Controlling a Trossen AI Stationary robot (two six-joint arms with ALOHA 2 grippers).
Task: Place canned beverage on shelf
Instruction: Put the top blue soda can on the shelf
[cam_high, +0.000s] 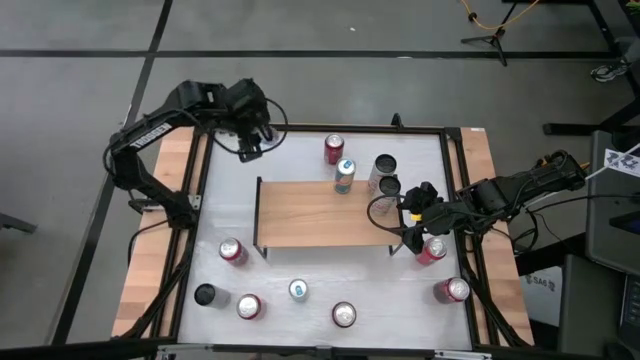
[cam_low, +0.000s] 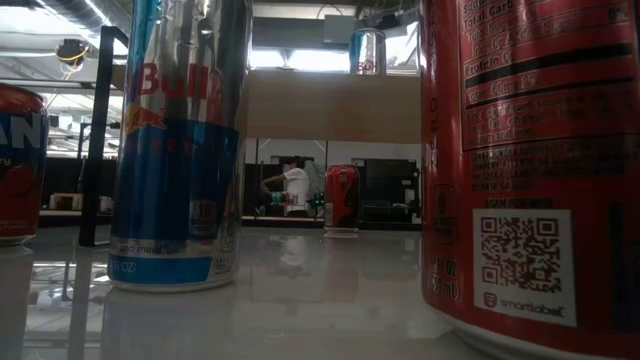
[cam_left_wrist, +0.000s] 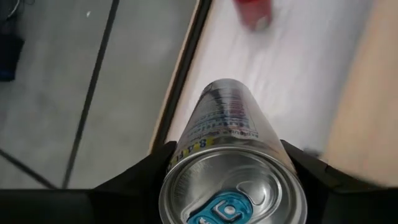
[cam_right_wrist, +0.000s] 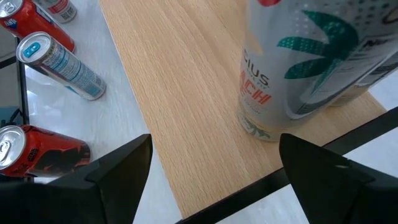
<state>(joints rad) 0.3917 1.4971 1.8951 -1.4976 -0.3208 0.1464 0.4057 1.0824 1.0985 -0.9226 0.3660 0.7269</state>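
Two arms at work. Left gripper (cam_high: 250, 140), above the table's far left corner, is clenched on a slim silver can (cam_left_wrist: 233, 155), held clear of the shelf (cam_high: 310, 225). The shelf stands mid-table, bearing a blue-topped can (cam_high: 344, 176) at its far edge and two silver cans (cam_high: 384, 175) at its right end. Right gripper (cam_high: 412, 222) hovers over that right end, fingers spread, grasping nothing.

You had even, bright overhead light on the white tabletop (cam_high: 300, 265), with only faint shadows under the shelf (cam_high: 320, 212). At table height, windows behind blew out to glare, and the near red can (cam_low: 530, 150) loomed soft. A red can (cam_left_wrist: 254, 12) blurred in the left wrist view.
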